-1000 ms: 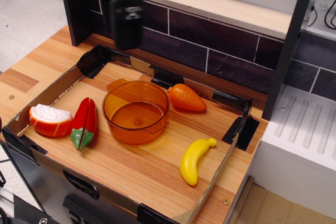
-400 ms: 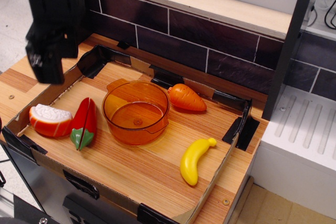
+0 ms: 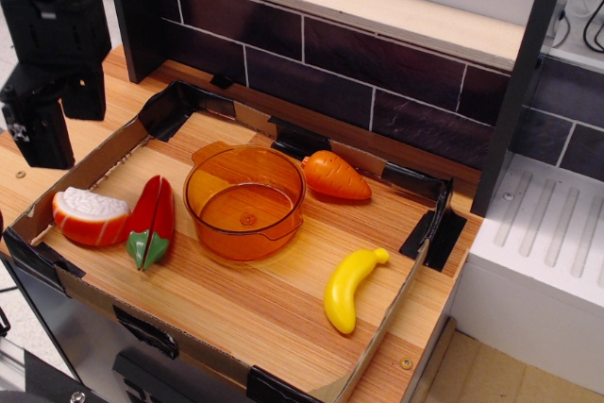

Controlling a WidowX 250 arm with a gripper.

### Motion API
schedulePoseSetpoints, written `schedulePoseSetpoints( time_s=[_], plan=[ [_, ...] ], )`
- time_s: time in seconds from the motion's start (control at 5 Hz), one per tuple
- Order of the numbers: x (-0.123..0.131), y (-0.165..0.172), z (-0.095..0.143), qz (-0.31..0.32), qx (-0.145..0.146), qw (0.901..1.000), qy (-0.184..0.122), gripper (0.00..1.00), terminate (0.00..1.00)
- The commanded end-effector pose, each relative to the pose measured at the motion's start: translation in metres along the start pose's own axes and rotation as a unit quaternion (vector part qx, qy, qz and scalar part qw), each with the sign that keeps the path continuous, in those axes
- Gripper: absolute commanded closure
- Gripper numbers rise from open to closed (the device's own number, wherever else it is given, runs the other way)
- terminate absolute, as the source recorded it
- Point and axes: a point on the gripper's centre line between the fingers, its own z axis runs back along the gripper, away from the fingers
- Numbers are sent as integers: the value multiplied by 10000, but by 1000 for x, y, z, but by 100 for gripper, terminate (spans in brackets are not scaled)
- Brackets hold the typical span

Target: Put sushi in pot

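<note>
The sushi point(image 3: 90, 215), a half-round orange-red toy with a bumpy white top, lies at the left end of the cardboard tray, touching a red chili pepper point(image 3: 152, 220). The translucent orange pot point(image 3: 244, 201) stands upright and empty in the tray's middle, to the right of the chili. My black gripper point(image 3: 62, 132) hangs at the far left, above and behind the sushi, over the tray's left wall. Its two fingers stand apart with nothing between them.
An orange carrot point(image 3: 335, 176) lies behind and to the right of the pot, and a yellow banana point(image 3: 348, 288) lies at the front right. The low cardboard tray wall point(image 3: 99, 156) rings the toys. A dark tiled back wall point(image 3: 377, 73) stands behind, and a white rack point(image 3: 547, 224) stands to the right.
My gripper has swung from above the tray's back left corner to the far left and come lower, toward the sushi's side. The toys and pot have not moved.
</note>
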Motion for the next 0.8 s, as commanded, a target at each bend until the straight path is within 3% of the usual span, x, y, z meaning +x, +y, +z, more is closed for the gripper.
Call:
schedulePoseSetpoints(
  time_s=[0.0,0.6],
  plan=[
    [-10,17,-15,-324,-40,9993,203,0,0],
    [-9,10,-46,-461,-40,9981,415,0,0]
  ],
)
